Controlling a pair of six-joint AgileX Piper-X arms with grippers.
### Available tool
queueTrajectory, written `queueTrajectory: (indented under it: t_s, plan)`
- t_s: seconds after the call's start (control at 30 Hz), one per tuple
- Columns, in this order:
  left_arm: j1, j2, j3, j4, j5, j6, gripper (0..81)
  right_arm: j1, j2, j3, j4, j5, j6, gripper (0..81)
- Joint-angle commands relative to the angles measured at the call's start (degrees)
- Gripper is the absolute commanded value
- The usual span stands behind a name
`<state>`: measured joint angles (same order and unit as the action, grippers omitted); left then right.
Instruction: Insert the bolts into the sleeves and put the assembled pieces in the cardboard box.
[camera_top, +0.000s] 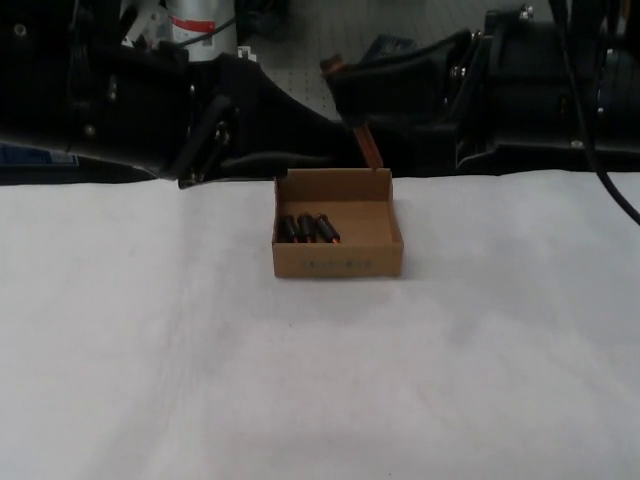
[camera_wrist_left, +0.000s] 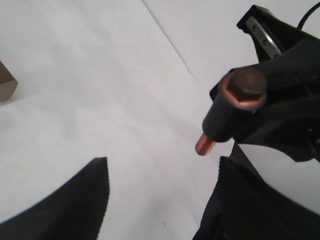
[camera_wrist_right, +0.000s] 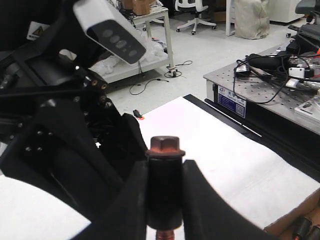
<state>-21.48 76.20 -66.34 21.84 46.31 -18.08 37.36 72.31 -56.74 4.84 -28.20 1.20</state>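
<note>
- The right gripper pinches a black cylindrical sleeve between its two fingers. A copper hex-head bolt runs through the sleeve, its head clear of the fingers and its tip poking out the other end.
- Sleeve and bolt hang tilted just above the far right corner of the open brown cardboard box.
- The box stands near the far edge of the white-covered bench, about midway along it, with three dark assembled pieces lying side by side inside.
- The left gripper hangs near the sleeve with its fingers spread and nothing between them.
</note>
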Motion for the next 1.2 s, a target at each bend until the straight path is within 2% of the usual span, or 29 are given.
queueTrajectory:
  t_s: [0.0, 0.23, 0.4, 0.6, 0.83, 1.0, 1.17]
  plan:
    - [0.2, -0.7, -0.2, 0.0, 0.0, 0.3, 44.9, -0.2, -0.8, -0.7, -0.8, 0.1, -0.4, 2.5]
    - [3.8, -7.7, -0.2, 17.7, -11.7, 15.8, 33.4, -1.9, 0.6, -0.7, 2.0, 3.9, -0.4, 2.5]
    - [7.4, -15.4, -0.2, 27.0, -17.2, 18.1, 31.2, -4.8, 7.8, -4.1, 1.2, 4.5, 2.7, 2.5]
    - [10.4, -24.8, -0.2, 29.5, -17.8, 18.1, 26.5, -7.6, 23.7, -15.5, 3.9, 4.5, 9.1, 2.5]
    - [10.6, -32.3, -0.2, 29.5, -17.8, 18.1, 26.0, -8.4, 43.8, -35.1, 17.3, 4.5, 9.5, 2.5]
    - [10.6, -34.2, -0.2, 29.5, -17.8, 18.1, 26.0, -8.5, 53.4, -45.5, 25.7, 8.3, 9.5, 2.5]
    - [10.6, -34.4, -0.2, 29.5, -17.8, 18.1, 26.0, -8.5, 56.8, -48.7, 27.0, 11.1, 6.9, 2.5]
